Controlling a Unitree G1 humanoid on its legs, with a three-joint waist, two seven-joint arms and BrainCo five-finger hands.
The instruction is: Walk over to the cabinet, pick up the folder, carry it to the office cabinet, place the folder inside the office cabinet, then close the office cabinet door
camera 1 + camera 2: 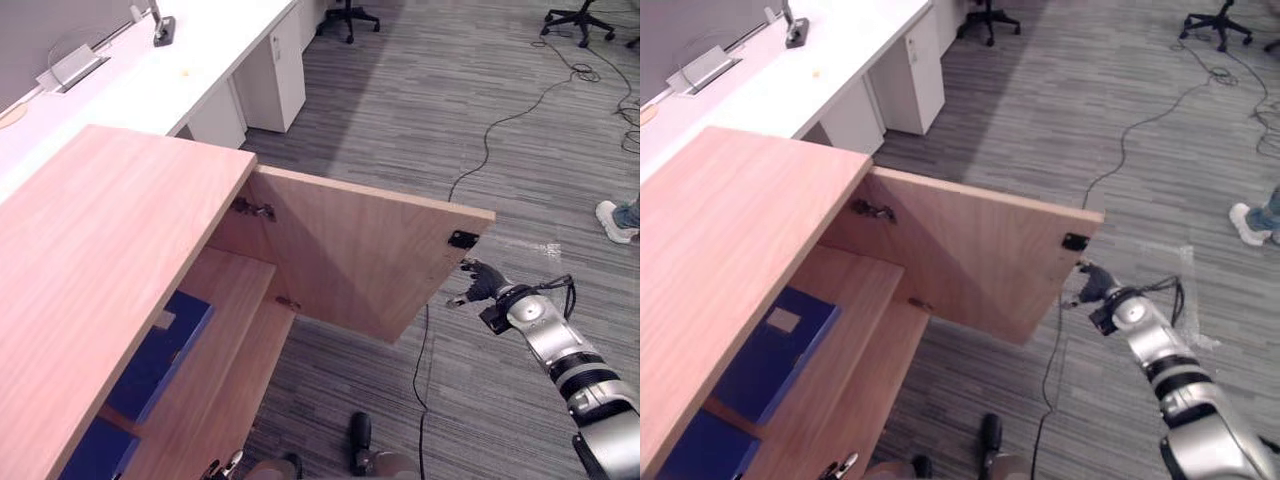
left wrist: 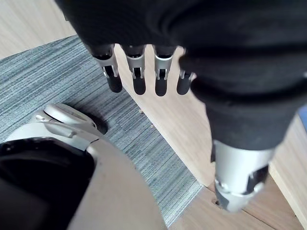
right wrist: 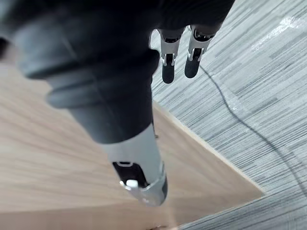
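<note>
Left eye view puts the right hand (image 1: 483, 283), fingers loose and empty, just right of the free edge of the open light-wood cabinet door (image 1: 360, 255); the blue rectangular folder (image 1: 775, 350) lies inside.

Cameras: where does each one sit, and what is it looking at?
Left eye view: on the head, looking down at the open cabinet door, blue folder, right hand.
Right eye view: beside it, same scene.
Left wrist view: along the left hand at carpet and wood.
Right wrist view: along the right hand at door and carpet.
</note>
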